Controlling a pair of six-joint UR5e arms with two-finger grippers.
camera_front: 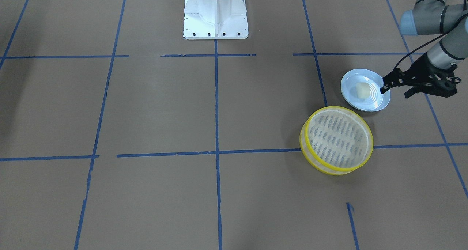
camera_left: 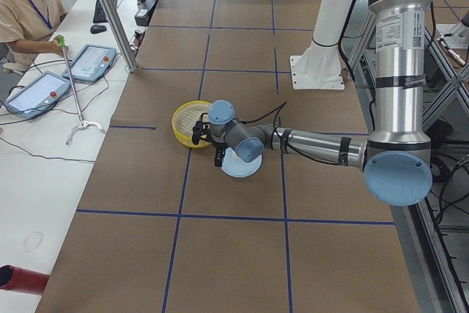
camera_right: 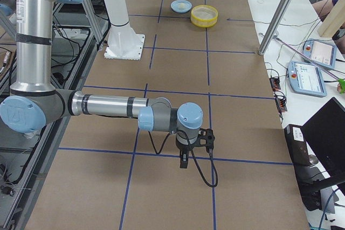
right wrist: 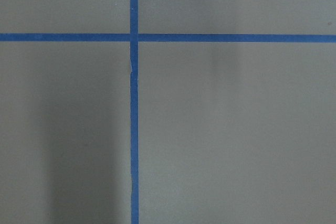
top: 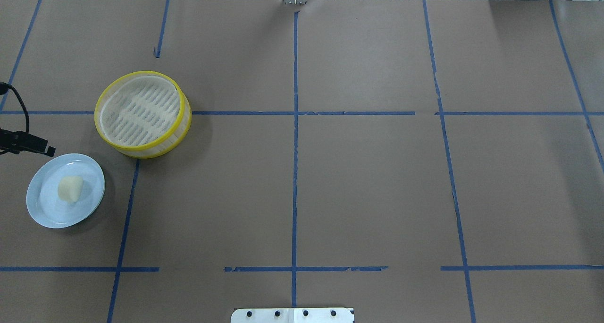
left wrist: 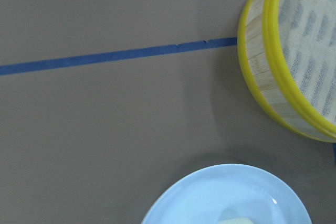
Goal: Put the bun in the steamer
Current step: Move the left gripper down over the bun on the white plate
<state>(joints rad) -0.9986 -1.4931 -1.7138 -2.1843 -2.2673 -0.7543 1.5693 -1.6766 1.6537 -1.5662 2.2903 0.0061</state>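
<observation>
The cream-white bun lies in the middle of a pale blue plate on the robot's left side; it also shows in the overhead view. The empty steamer, with yellow rims and a slatted floor, stands just beyond the plate. My left gripper hovers open and empty at the plate's outer edge, apart from the bun. Its wrist view shows the plate, a sliver of the bun and the steamer's side. My right gripper shows only in the exterior right view; it is open.
The table is brown paper with blue tape lines. The white robot base stands at the table's near-robot edge. An operators' side table with tablets and a metal pole lie past the far edge.
</observation>
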